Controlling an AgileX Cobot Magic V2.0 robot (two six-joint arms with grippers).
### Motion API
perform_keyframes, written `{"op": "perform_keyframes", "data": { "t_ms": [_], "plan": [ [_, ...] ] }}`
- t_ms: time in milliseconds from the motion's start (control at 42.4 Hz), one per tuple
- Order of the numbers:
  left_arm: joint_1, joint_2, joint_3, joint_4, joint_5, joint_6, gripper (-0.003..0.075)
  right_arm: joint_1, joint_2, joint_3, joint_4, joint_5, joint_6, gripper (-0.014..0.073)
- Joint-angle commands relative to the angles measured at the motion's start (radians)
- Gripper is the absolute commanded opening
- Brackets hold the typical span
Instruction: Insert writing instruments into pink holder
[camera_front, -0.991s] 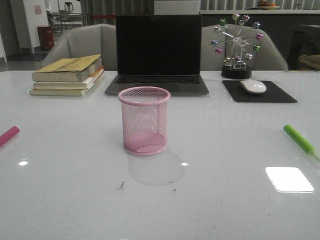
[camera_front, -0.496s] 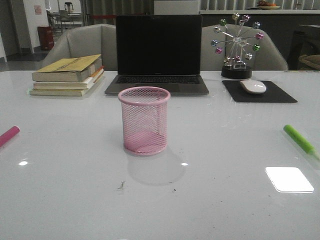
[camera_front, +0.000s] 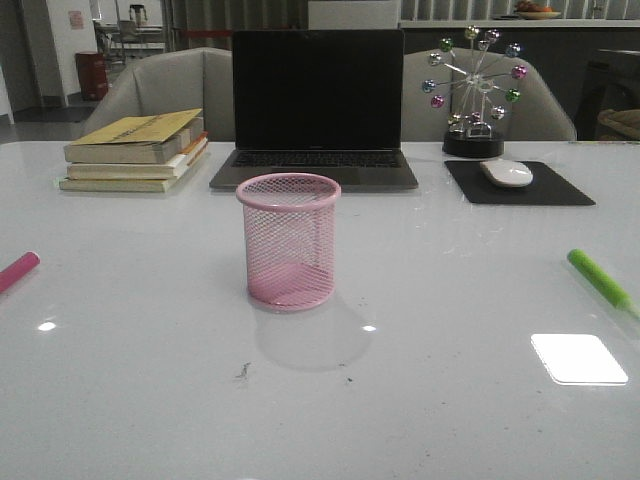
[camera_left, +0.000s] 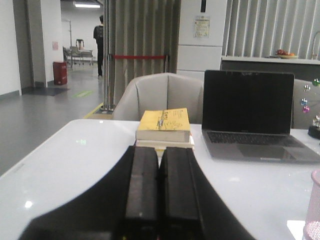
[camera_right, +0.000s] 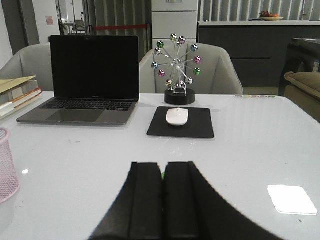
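Pink holder (camera_front: 288, 241) upright in front of laptop (camera_front: 316, 105); magenta marker (camera_front: 17, 270) far left of holder, green marker (camera_front: 598, 279) far right; left hand (camera_left: 159, 192) and right hand (camera_right: 163, 200) both pressed together, empty

Our right gripper (camera_right: 162, 192), fingers pressed together

Beyond it we see a mouse (camera_right: 177, 116) on its pad, a laptop (camera_right: 85, 82) (screen dark).

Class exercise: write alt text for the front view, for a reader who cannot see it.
An empty pink mesh holder stands upright mid-table, with a pink marker lying at the far left edge and a green marker at the far right. Behind are an open, screen-dark laptop, stacked books, a mouse on a pad and a ball ornament.
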Motion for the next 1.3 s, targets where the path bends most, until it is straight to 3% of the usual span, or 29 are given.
{"op": "perform_keyframes", "data": {
  "t_ms": [0,212,637,920,1085,1274],
  "plan": [
    [-0.002,-0.017,-0.065,-0.008,-0.127,-0.008,0.0092,-0.006,-0.022,-0.077,0.000,-0.092,-0.011,0.0057],
    [-0.002,0.010,-0.270,-0.008,-0.071,-0.008,0.0092,-0.006,0.009,-0.286,0.000,0.043,-0.011,0.0057],
    [-0.006,0.313,-0.685,-0.028,0.364,-0.008,0.0092,-0.006,0.348,-0.664,0.000,0.389,-0.011,0.0057],
    [-0.006,0.484,-0.695,-0.031,0.541,-0.008,0.0091,-0.006,0.560,-0.680,0.000,0.564,-0.011,0.0057],
    [-0.006,0.572,-0.695,-0.031,0.635,-0.008,0.0091,-0.006,0.657,-0.680,0.000,0.559,-0.011,0.0057],
    [-0.006,0.644,-0.695,-0.031,0.641,-0.008,0.0092,-0.006,0.731,-0.680,-0.006,0.566,-0.011,0.0057]
  ]
}}
